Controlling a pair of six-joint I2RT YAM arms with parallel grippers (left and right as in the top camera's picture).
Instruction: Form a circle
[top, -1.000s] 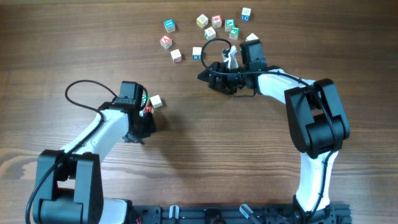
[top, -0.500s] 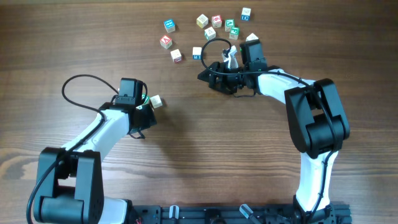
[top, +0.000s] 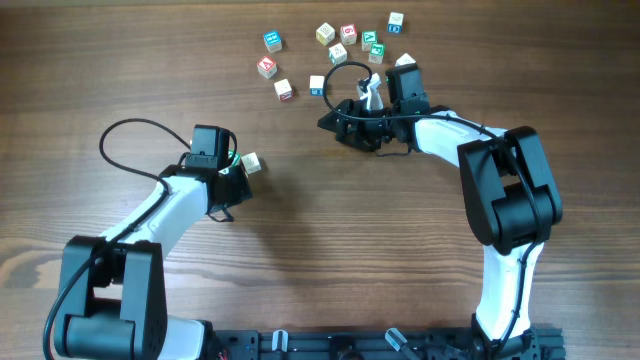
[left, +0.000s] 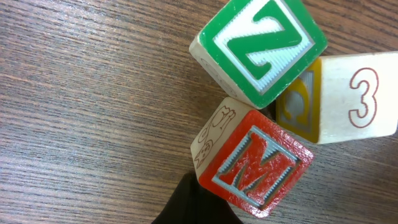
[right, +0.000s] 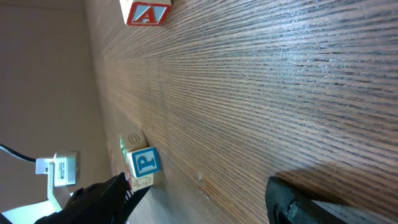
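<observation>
**Left arm shifted toward far edge; ring not formed**

1. Tabletop: most of the blocks lie scattered near the middle of its far edge. They show no ring shape.
2. Left arm: in the last second its wrist has swung slightly toward the far edge, then settled. My right arm has not moved.
3. Left-of-centre group: the N block, 3 block and M block touch in a bunch. I judge this to be gathering only, so the task is at an early stage.
4. Left pincer: closed tight and gripping nothing. Its tip appears to press against the M block.
5. Right pincer: spread wide and empty, with the P block just beside one finger.
</observation>
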